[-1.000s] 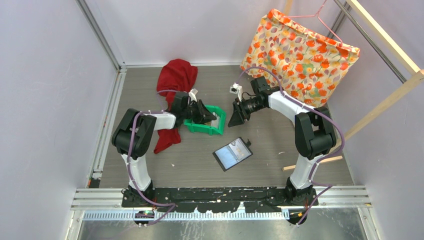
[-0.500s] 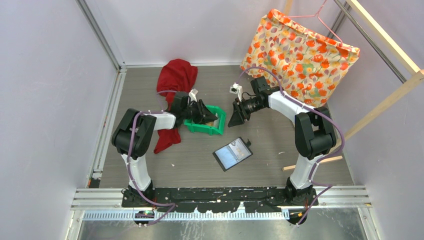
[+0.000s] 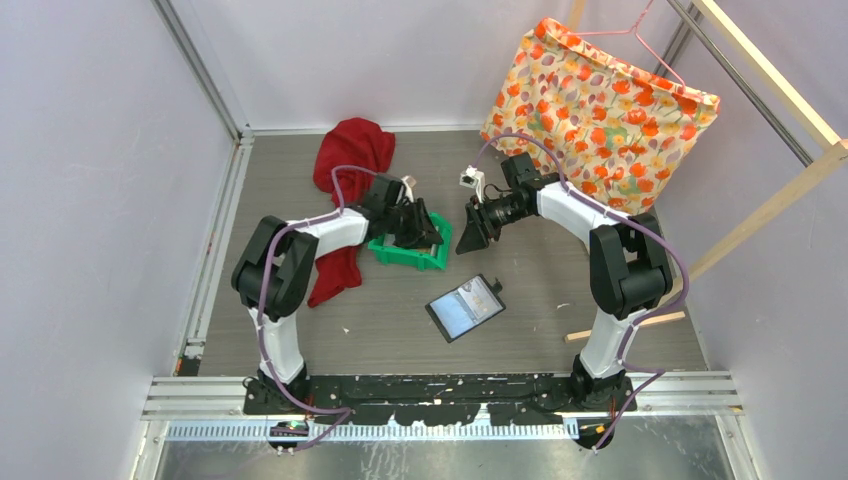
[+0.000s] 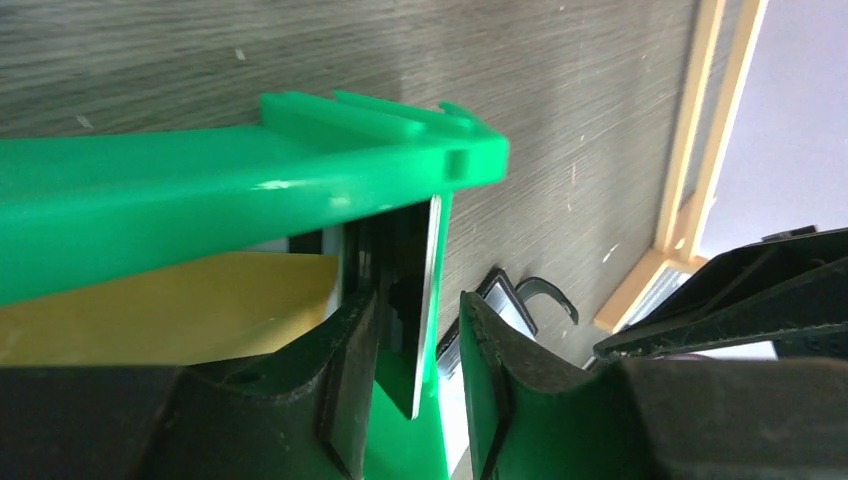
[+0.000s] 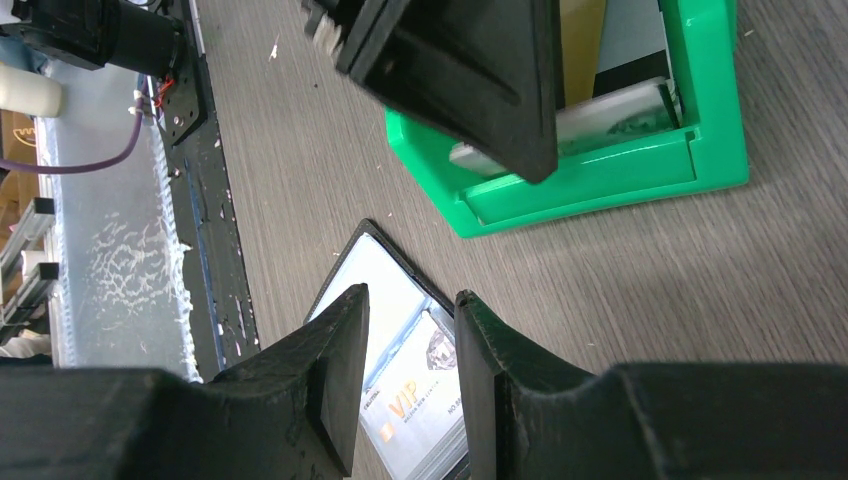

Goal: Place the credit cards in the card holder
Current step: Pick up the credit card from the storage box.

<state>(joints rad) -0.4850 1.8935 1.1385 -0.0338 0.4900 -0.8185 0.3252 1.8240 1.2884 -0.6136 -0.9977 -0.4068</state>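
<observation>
The green bin (image 3: pixel 405 258) holds the credit cards: a yellow one (image 4: pixel 170 300) and a grey one (image 5: pixel 612 115) show. My left gripper (image 3: pixel 425 228) reaches into the bin at its right end. In the left wrist view its jaws (image 4: pixel 418 310) stand apart around a thin card (image 4: pixel 428 290) seen edge-on, with a gap to the right finger (image 4: pixel 490 370). The black card holder (image 3: pixel 465 307) lies open in front of the bin, a VIP card (image 5: pixel 420 400) in its pocket. My right gripper (image 3: pixel 468 240) hovers right of the bin, open and empty (image 5: pixel 410 300).
A red cloth (image 3: pixel 350 150) lies behind and left of the bin, partly under my left arm. A floral bag (image 3: pixel 600 100) hangs at the back right. A wooden stick (image 3: pixel 625 325) lies by the right arm's base. A wooden rail (image 3: pixel 770 70) crosses the right side.
My left arm has swung its wrist to the right and turned it, while the gripper has stayed over the bin's right end. The right arm and card holder have not moved.
</observation>
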